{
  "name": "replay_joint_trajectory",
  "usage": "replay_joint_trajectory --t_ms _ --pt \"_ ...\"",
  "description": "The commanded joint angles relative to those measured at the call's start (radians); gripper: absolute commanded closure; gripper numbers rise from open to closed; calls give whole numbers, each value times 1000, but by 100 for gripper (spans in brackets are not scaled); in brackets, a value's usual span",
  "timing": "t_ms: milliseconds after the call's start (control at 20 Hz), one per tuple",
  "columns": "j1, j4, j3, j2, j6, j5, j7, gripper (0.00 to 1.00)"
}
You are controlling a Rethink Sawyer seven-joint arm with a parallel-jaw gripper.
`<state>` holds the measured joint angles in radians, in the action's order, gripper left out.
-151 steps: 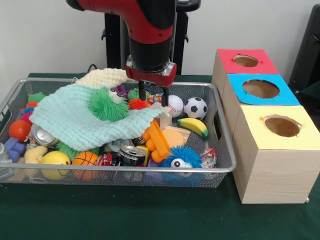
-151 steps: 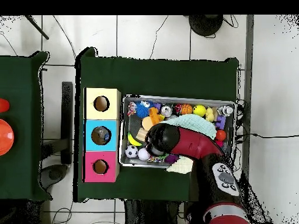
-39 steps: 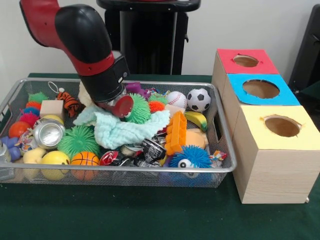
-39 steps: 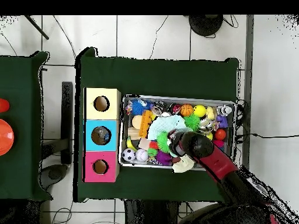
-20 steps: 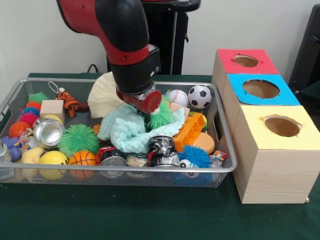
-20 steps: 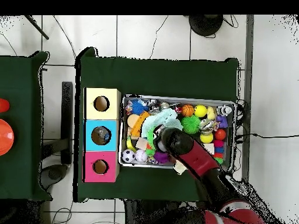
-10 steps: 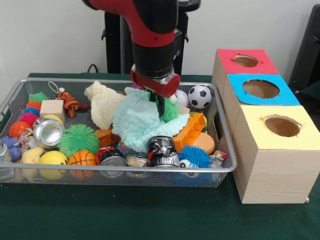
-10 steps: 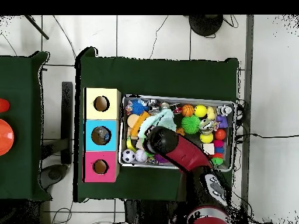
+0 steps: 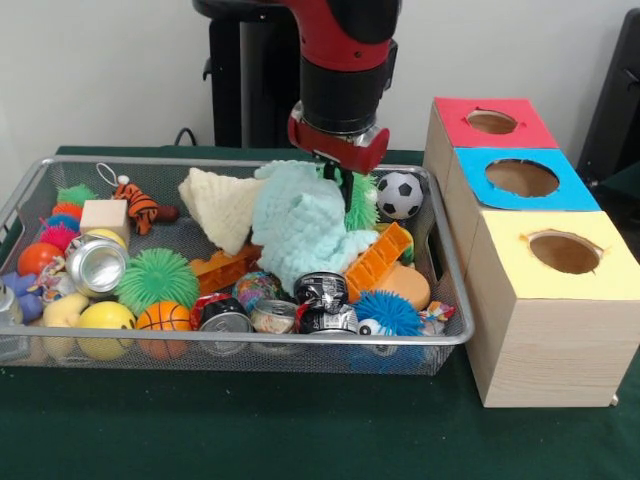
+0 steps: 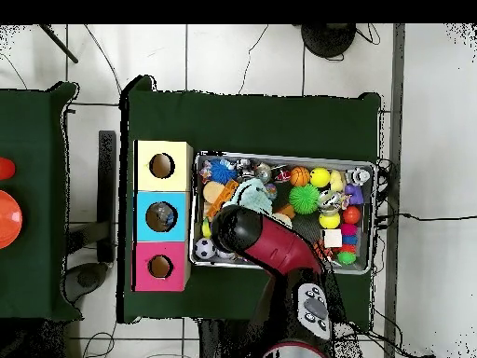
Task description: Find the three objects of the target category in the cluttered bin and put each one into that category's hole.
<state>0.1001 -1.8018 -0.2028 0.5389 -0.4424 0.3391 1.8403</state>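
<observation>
The bin [image 9: 250, 341] of silver wire mesh is full of toys, balls and cans; it also shows in the overhead view [image 10: 374, 214]. My gripper [image 9: 343, 186] hangs over the bin's back right part, near the soccer ball [image 9: 400, 195]. It is shut on a green spiky ball [image 9: 360, 206], held above the clutter. A mint knitted cloth [image 9: 300, 228] hangs against the ball and drapes down into the bin. In the overhead view the arm [image 10: 240, 229] hides the gripper.
Three wooden boxes with holes stand right of the bin: red top [image 9: 492, 122], blue top [image 9: 522, 178], yellow top [image 9: 565, 252]. A cream cloth [image 9: 222, 206], an orange toy [image 9: 378, 258], crushed cans [image 9: 322, 296] and a second green spiky ball [image 9: 157, 280] lie in the bin.
My gripper has moved slightly to the right in the front view, toward the boxes, carrying the green spiky ball. The mint cloth has been dragged along with it.
</observation>
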Motion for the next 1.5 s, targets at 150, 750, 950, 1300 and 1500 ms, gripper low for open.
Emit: replay_joint_trajectory --t_ms 150,750,950,1300,1500 --pt "-30 32 16 -24 -240 14 222 100" --pt "-24 8 16 14 -225 12 195 100" --pt "-28 -4 20 20 -221 14 195 100" --pt "-16 -4 43 -3 -201 18 184 100" --pt "-4 16 43 -13 -211 16 175 100"
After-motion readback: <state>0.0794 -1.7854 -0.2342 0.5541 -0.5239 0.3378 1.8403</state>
